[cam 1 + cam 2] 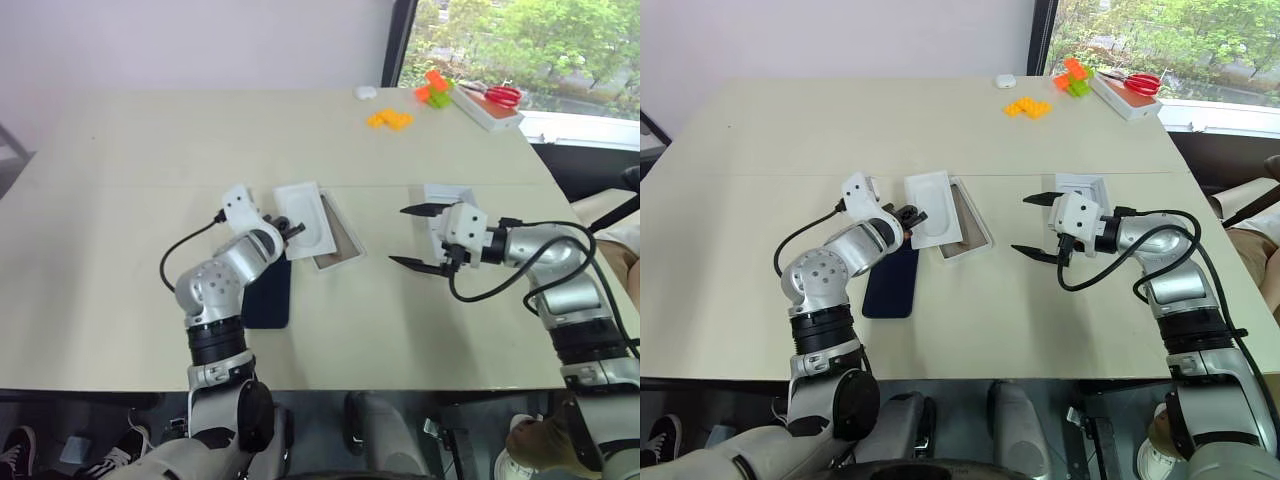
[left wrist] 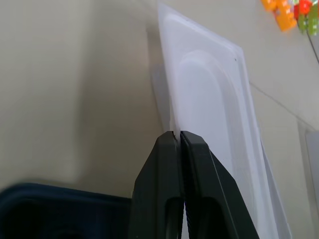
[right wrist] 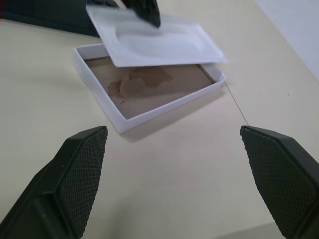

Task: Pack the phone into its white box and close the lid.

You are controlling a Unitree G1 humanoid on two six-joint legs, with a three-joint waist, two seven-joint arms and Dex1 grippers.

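a: left eye view first. where's the left gripper [image 1: 297, 231]?
b: over the middle of the table [image 1: 120, 180], fingers pinched tight on the edge of a thin white insert [image 1: 303, 220]. the left wrist view shows both black fingers [image 2: 199, 164] pressed together with the sheet's edge between them.
a: is the insert lying flat?
b: no, it's lifted. in the right wrist view it hovers tilted over the white box [image 3: 149, 94], covering part of that box's far side.
a: and the box itself?
b: it sits on the table just right of the left gripper, open, with low white walls and a brownish floor showing inside. nothing else is in it that i can see.
a: the phone [image 1: 891, 282]?
b: dark blue, flat on the table, partly under the left forearm, just left of the box and nearer the robot. it isn't in the box.
a: right gripper [image 1: 421, 238]?
b: spread wide and holding nothing. it points toward the box from the right, a little apart from it. the right wrist view has the two textured fingers [image 3: 75, 174] far apart with the box between them further off.
a: the lid [image 1: 1083, 190]?
b: a white rectangle lies on the table behind the right gripper, partly hidden by it. i can't tell which face is up.
a: anything else on the table?
b: at the far right corner, orange blocks [image 1: 389, 118], an orange and green cluster [image 1: 434, 91], red scissors [image 1: 496, 94] on a white tray [image 1: 490, 115], and a small white object [image 1: 366, 93].
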